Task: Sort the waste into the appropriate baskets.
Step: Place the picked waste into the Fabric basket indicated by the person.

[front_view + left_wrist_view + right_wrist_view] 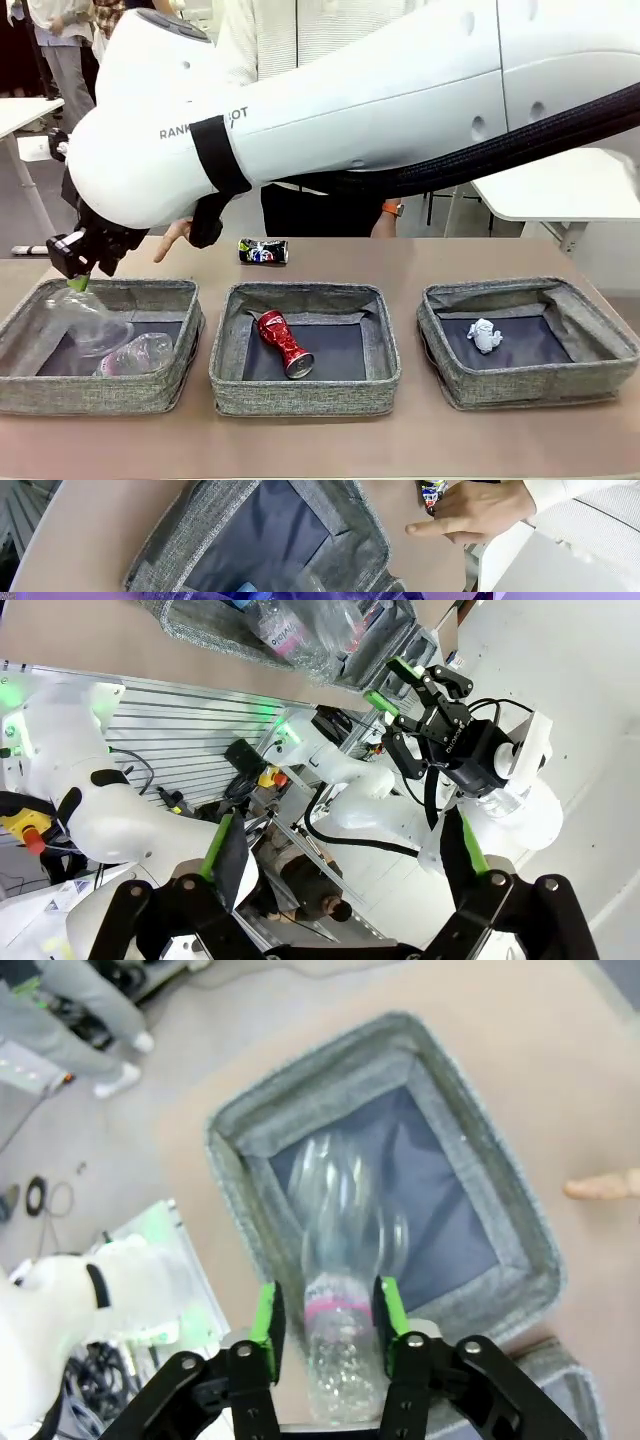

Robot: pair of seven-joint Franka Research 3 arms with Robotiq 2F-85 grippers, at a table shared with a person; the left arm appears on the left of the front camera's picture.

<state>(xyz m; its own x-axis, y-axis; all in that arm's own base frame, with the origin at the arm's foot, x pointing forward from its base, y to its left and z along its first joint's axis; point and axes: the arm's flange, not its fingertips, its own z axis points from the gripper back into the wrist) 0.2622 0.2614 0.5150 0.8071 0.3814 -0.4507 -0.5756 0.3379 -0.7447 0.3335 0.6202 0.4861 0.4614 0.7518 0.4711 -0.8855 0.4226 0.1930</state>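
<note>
Plastic sits in the left basket [90,392]: the bottle [142,352] lies on its floor with the cup [85,318] held above it, though the two clear shapes overlap and I may have their edges wrong. My right claw [326,1292], reached across the table [320,440], hangs over that basket's far left corner. It is half-wide, with a pad on either side of the bottle in my wrist view and a gap showing, but I judge I'm pinching the cup. My left claw [340,845] hangs well apart from the baskets, wide and empty. The middle basket [300,395] holds the red can [283,343] on its side. Behind it on the table lies the dark can [263,252], unsorted, with a person's hand [175,238] just left of it, finger out. The right basket [530,385] holds the wad [484,335]. What's left, as I judge it, is the dark can, and the trouble lies in getting there. A pad low by the soft wall could catch it as I lift and drag the basket askew. My arm spans the table, so a swing toward the can passes close to that hand. The can is round and lying down, so an off-centre pinch could send it rolling.
</note>
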